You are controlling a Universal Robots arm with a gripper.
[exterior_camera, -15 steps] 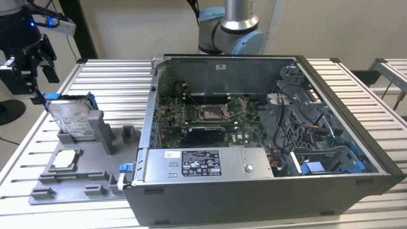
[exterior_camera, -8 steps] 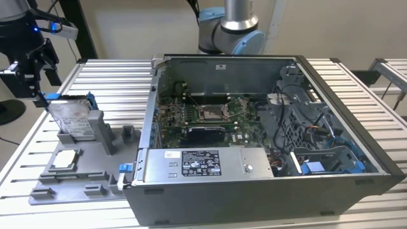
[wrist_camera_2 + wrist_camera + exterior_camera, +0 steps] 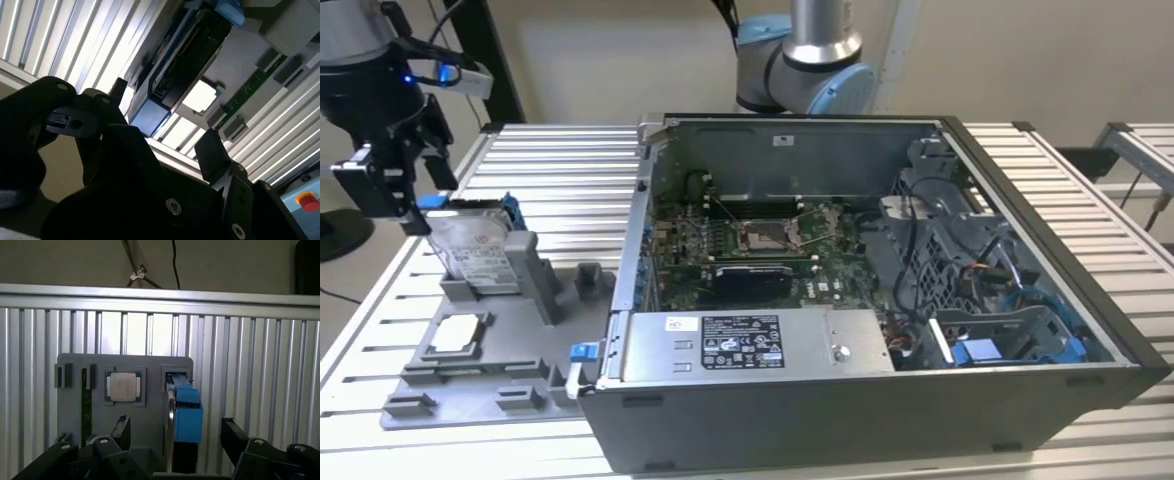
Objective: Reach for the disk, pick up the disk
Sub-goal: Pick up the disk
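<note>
The disk (image 3: 470,250), silver with a white label and a blue carrier frame, stands on edge in a slot of the grey fixture plate (image 3: 520,375) at the exterior view's left. My black gripper (image 3: 427,195) hovers just above its upper far end, open. In the first wrist view the disk (image 3: 187,415) appears edge-on, its blue frame lying between my two fingertips (image 3: 121,432), with the gripper (image 3: 177,437) spread wider than it. The second wrist view has the disk (image 3: 185,55) beyond the open gripper (image 3: 165,120).
A small square processor chip (image 3: 458,335) lies in a pocket of the fixture plate beside the disk. An open computer case (image 3: 1121,340) with a grey power-supply box (image 3: 747,345) stands to the exterior view's right. Slatted metal table (image 3: 560,170) all around. A red button (image 3: 307,200) sits off the table.
</note>
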